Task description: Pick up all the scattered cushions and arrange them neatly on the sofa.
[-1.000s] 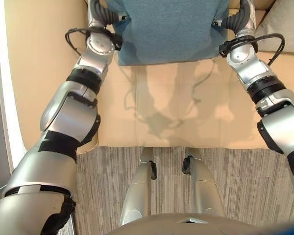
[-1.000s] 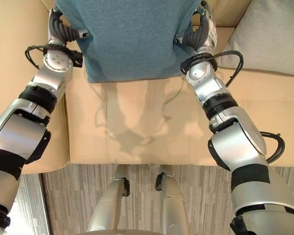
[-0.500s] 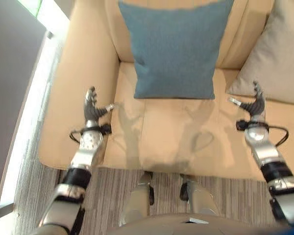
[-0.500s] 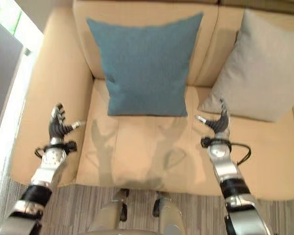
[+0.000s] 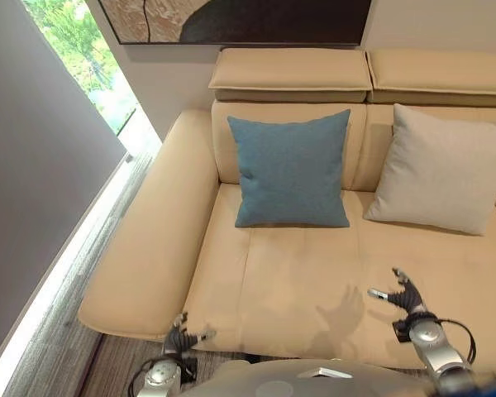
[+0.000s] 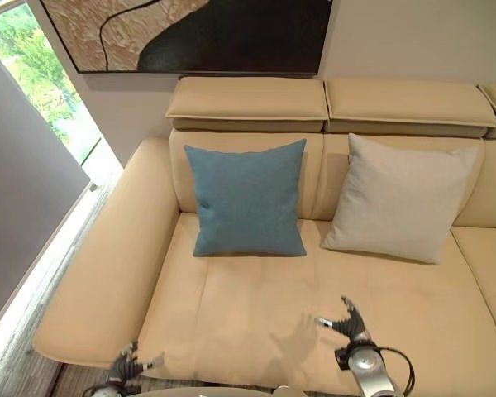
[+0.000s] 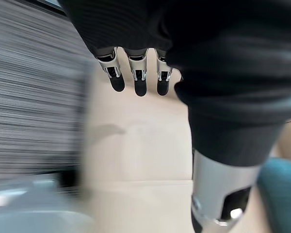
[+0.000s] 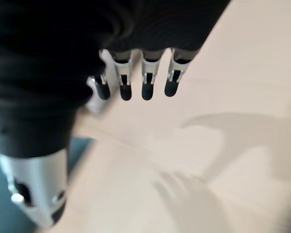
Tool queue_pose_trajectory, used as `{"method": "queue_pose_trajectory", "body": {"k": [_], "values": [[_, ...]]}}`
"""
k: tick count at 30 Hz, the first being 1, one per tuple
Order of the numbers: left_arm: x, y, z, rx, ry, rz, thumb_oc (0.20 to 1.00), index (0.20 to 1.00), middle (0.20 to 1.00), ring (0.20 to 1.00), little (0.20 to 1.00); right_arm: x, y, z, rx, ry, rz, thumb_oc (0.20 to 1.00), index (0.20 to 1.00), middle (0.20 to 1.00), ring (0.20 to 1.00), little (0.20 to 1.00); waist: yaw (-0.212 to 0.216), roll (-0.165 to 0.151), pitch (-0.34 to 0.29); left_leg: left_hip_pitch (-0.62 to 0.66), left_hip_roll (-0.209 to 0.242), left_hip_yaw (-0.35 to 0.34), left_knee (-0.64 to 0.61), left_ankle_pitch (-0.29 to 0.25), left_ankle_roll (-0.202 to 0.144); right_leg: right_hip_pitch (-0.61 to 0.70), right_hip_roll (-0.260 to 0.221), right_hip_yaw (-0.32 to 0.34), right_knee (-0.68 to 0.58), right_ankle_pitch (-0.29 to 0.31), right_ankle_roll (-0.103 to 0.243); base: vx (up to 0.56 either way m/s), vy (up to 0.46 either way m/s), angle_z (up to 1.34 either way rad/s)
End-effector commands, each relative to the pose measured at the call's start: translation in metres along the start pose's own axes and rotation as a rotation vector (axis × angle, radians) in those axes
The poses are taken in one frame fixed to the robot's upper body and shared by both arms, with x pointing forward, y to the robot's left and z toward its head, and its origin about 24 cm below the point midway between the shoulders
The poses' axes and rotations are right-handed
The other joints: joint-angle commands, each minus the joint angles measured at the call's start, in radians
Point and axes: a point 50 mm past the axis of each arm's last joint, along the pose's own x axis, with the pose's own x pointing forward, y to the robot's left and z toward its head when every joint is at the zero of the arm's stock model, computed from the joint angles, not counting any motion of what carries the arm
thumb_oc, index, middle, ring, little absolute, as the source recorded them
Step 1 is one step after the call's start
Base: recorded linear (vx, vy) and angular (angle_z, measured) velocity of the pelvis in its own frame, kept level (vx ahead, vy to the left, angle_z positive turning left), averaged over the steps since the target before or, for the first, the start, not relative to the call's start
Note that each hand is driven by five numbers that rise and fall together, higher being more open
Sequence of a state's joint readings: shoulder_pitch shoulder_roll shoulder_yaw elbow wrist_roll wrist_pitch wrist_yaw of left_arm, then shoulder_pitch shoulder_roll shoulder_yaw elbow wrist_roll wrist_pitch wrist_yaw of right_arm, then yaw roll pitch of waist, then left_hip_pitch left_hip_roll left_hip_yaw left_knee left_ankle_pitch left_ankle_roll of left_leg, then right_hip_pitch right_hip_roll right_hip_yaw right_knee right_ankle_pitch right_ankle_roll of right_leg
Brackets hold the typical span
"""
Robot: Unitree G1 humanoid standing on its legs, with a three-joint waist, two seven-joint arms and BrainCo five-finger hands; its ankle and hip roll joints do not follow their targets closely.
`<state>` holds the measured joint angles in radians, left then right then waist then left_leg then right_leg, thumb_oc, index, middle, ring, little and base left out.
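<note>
A blue cushion (image 5: 291, 169) stands upright against the back of the beige sofa (image 5: 149, 248), a grey cushion (image 5: 441, 169) leaning just beside it on the right. Both lie well apart from the hands. The left hand (image 5: 180, 337) and right hand (image 5: 405, 294) hover low over the seat's front edge, fingers spread, holding nothing.

Wall picture (image 5: 231, 18) cut by top edge; sofa (image 6: 231, 331) cut at right; floor (image 7: 34, 97) blurred in left wrist view.
</note>
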<state>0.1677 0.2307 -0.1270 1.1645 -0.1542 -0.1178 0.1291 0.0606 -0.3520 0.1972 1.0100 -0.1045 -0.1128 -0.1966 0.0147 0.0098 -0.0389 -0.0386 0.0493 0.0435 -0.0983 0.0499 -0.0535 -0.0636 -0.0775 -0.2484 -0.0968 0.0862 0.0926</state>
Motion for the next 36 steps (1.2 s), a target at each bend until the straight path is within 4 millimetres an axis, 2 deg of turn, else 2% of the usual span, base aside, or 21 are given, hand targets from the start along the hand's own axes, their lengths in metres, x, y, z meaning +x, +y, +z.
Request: {"method": "queue_pose_trajectory", "body": {"k": [1, 4, 6, 8, 9, 10, 11, 12, 14, 16, 17, 19, 20, 21, 23, 24, 25, 26, 27, 30, 36], "values": [[0.007, 0.010, 0.042, 0.052, -0.139, 0.025, 1.000, 1.000, 1.000, 1.000, 1.000, 0.007, -0.002, 0.030, -0.013, -0.114, -0.018, 1.000, 1.000, 1.000, 1.000, 1.000, 0.016, -0.034, 0.040, 0.039, 0.000, 0.041, 0.011, -0.043, -0.042, 0.058, -0.039, -0.038, 0.010, -0.075, 0.102, 0.02, -0.047, 0.03], [0.007, 0.016, 0.023, 0.081, -0.045, 0.059, 1.000, 1.000, 1.000, 1.000, 1.000, 0.002, 0.014, 0.001, 0.005, 0.025, 0.028, 1.000, 1.000, 1.000, 1.000, 1.000, 0.015, -0.038, 0.054, 0.075, 0.003, 0.036, 0.011, -0.050, -0.043, 0.103, -0.030, -0.041, 0.010, -0.084, 0.090, -0.02, -0.065, 0.11], [0.008, 0.018, 0.022, 0.083, -0.037, 0.066, 1.000, 1.000, 1.000, 1.000, 1.000, 0.000, 0.018, -0.006, 0.002, 0.057, 0.043, 1.000, 1.000, 1.000, 1.000, 1.000, 0.017, -0.040, 0.062, 0.079, 0.005, 0.025, 0.011, -0.050, -0.044, 0.113, -0.022, -0.038, 0.010, -0.092, 0.084, -0.06, -0.066, 0.10], [0.009, 0.016, 0.029, 0.107, -0.053, 0.057, 1.000, 1.000, 1.000, 1.000, 1.000, -0.002, 0.020, -0.017, -0.011, 0.117, 0.050, 1.000, 1.000, 1.000, 1.000, 1.000, 0.021, -0.046, 0.070, 0.058, 0.004, -0.009, 0.025, -0.042, -0.040, 0.103, -0.012, -0.031, 0.010, -0.097, 0.080, -0.19, -0.066, 0.23], [0.011, 0.012, 0.039, 0.115, -0.080, 0.049, 1.000, 1.000, 1.000, 1.000, 1.000, 0.000, 0.014, -0.018, -0.033, 0.134, 0.035, 1.000, 1.000, 1.000, 1.000, 1.000, 0.026, -0.056, 0.099, -0.012, -0.009, -0.033, 0.134, -0.068, -0.037, 0.090, -0.025, -0.028, 0.010, -0.082, 0.077, -0.41, -0.009, 0.45], [0.012, 0.007, 0.049, 0.115, -0.105, 0.037, 1.000, 1.000, 1.000, 1.000, 1.000, 0.002, 0.009, -0.016, -0.046, 0.139, 0.019, 1.000, 1.000, 1.000, 1.000, 1.000, 0.025, -0.071, 0.121, -0.050, -0.035, -0.058, 0.238, -0.126, -0.038, 0.062, -0.043, -0.028, 0.010, -0.061, 0.074, -0.35, 0.014, 0.67], [0.012, 0.007, 0.049, 0.115, -0.105, 0.037, 1.000, 1.000, 1.000, 1.000, 1.000, 0.002, 0.009, -0.016, -0.046, 0.139, 0.019, 1.000, 1.000, 1.000, 1.000, 1.000, 0.025, -0.071, 0.121, -0.050, -0.035, -0.058, 0.238, -0.126, -0.038, 0.062, -0.043, -0.028, 0.010, -0.061, 0.074, -0.34, 0.123, 0.64], [0.012, 0.000, 0.052, 0.107, -0.113, 0.023, 1.000, 1.000, 1.000, 1.000, 1.000, 0.003, 0.006, -0.017, -0.042, 0.151, 0.006, 1.000, 1.000, 1.000, 1.000, 1.000, 0.013, -0.077, 0.121, -0.037, -0.020, -0.068, 0.336, -0.198, -0.026, 0.026, -0.057, -0.029, 0.016, -0.045, 0.073, -0.22, 0.199, 0.44], [0.011, -0.007, 0.049, 0.108, -0.105, 0.008, 1.000, 1.000, 1.000, 1.000, 1.000, 0.003, 0.005, -0.018, -0.027, 0.162, 0.005, 1.000, 1.000, 1.000, 1.000, 1.000, -0.004, -0.061, 0.109, 0.026, -0.004, -0.093, 0.299, -0.211, -0.032, 0.000, -0.056, -0.015, 0.031, -0.028, 0.076, -0.17, 0.244, -0.05], [0.012, -0.011, 0.056, 0.129, -0.128, -0.005, 1.000, 1.000, 1.000, 1.000, 1.000, 0.003, 0.002, -0.021, -0.035, 0.181, -0.006, 1.000, 1.000, 1.000, 1.000, 1.000, -0.020, -0.053, 0.109, 0.056, -0.022, -0.108, 0.224, -0.220, -0.025, -0.054, -0.083, -0.005, 0.056, 0.014, 0.090, -0.19, 0.287, 0.04], [0.012, -0.010, 0.060, 0.165, -0.140, -0.017, 1.000, 1.000, 1.000, 1.000, 1.000, 0.008, -0.018, -0.020, -0.034, 0.213, -0.036, 1.000, 1.000, 1.000, 1.000, 1.000, -0.019, -0.058, 0.116, 0.059, -0.045, -0.106, 0.201, -0.224, -0.013, -0.083, -0.108, -0.001, 0.059, 0.042, 0.103, -0.32, 0.372, -0.15], [0.014, 0.000, 0.062, 0.186, -0.132, -0.009, 1.000, 1.000, 1.000, 1.000, 1.000, 0.014, -0.048, -0.014, -0.036, 0.229, -0.101, 1.000, 1.000, 1.000, 1.000, 1.000, 0.003, -0.068, 0.130, 0.043, -0.089, -0.098, 0.163, -0.213, 0.004, -0.138, -0.160, -0.021, 0.035, 0.100, 0.140, -0.42, 0.328, -0.02], [0.015, 0.008, 0.068, 0.209, -0.143, 0.008, 1.000, 1.000, 1.000, 1.000, 1.000, 0.018, -0.058, -0.004, -0.037, 0.213, -0.124, 1.000, 1.000, 1.000, 1.000, 1.000, 0.016, -0.064, 0.149, 0.013, -0.094, -0.079, 0.160, -0.191, 0.019, -0.176, -0.168, -0.031, 0.079, 0.079, 0.138, -0.43, 0.236, 0.15], [0.016, 0.011, 0.069, 0.213, -0.143, 0.014, 1.000, 1.000, 1.000, 1.000, 1.000, 0.018, -0.060, -0.004, -0.034, 0.214, -0.125, 1.000, 1.000, 1.000, 1.000, 1.000, 0.022, -0.063, 0.149, 0.001, -0.098, -0.072, 0.156, -0.180, 0.025, -0.170, -0.168, -0.032, 0.112, 0.059, 0.130, -0.40, 0.186, -0.56], [0.016, 0.021, 0.066, 0.215, -0.126, 0.035, 1.000, 1.000, 1.000, 1.000, 1.000, 0.018, -0.061, -0.006, -0.035, 0.222, -0.124, 1.000, 1.000, 1.000, 1.000, 1.000, 0.053, -0.056, 0.123, -0.011, -0.093, -0.059, 0.127, -0.149, 0.048, -0.105, -0.142, -0.032, 0.252, -0.038, 0.100, -0.19, 0.088, -0.87], [0.016, 0.023, 0.065, 0.214, -0.122, 0.038, 1.000, 1.000, 1.000, 1.000, 1.000, 0.017, -0.061, -0.007, -0.031, 0.227, -0.121, 1.000, 1.000, 1.000, 1.000, 1.000, 0.062, -0.056, 0.114, -0.013, -0.091, -0.055, 0.122, -0.146, 0.049, -0.087, -0.134, -0.033, 0.260, -0.058, 0.097, -0.14, -0.037, -0.55], [0.016, 0.026, 0.067, 0.204, -0.126, 0.045, 1.000, 1.000, 1.000, 1.000, 1.000, 0.017, -0.060, -0.007, -0.014, 0.228, -0.121, 1.000, 1.000, 1.000, 1.000, 1.000, 0.097, -0.070, 0.097, -0.035, -0.092, -0.041, 0.127, -0.139, 0.046, -0.009, -0.124, -0.059, 0.230, -0.081, 0.105, -0.08, -0.062, -0.38], [0.016, 0.026, 0.067, 0.204, -0.126, 0.045, 1.000, 1.000, 1.000, 1.000, 1.000, 0.017, -0.060, -0.007, -0.014, 0.228, -0.121, 1.000, 1.000, 1.000, 1.000, 1.000, 0.097, -0.070, 0.095, -0.039, -0.093, -0.042, 0.127, -0.137, 0.046, -0.011, -0.125, -0.060, 0.228, -0.079, 0.105, -0.13, -0.120, -0.32], [0.015, 0.026, 0.066, 0.199, -0.130, 0.044, 1.000, 1.000, 1.000, 1.000, 1.000, 0.018, -0.062, -0.006, -0.008, 0.230, -0.135, 1.000, 1.000, 1.000, 1.000, 1.000, 0.122, -0.084, 0.085, -0.058, -0.096, -0.033, 0.128, -0.126, 0.039, 0.027, -0.122, -0.090, 0.170, -0.080, 0.105, -0.05, -0.142, -0.25], [0.015, 0.024, 0.057, 0.194, -0.105, 0.039, 1.000, 1.000, 1.000, 1.000, 1.000, 0.018, -0.075, -0.005, 0.019, 0.241, -0.173, 1.000, 1.000, 1.000, 1.000, 1.000, 0.119, -0.085, 0.045, -0.029, -0.080, -0.022, 0.069, -0.103, 0.016, 0.063, -0.085, -0.081, 0.046, -0.067, 0.115, 0.02, -0.139, -0.27], [0.015, 0.020, 0.060, 0.224, -0.105, 0.027, 1.000, 1.000, 1.000, 1.000, 1.000, 0.015, -0.073, -0.016, 0.022, 0.288, -0.175, 1.000, 1.000, 1.000, 1.000, 1.000, 0.111, -0.068, 0.035, 0.022, -0.061, -0.029, 0.012, -0.070, -0.005, 0.098, -0.063, -0.092, 0.010, -0.068, 0.112, 0.01, -0.055, -0.01]]}}
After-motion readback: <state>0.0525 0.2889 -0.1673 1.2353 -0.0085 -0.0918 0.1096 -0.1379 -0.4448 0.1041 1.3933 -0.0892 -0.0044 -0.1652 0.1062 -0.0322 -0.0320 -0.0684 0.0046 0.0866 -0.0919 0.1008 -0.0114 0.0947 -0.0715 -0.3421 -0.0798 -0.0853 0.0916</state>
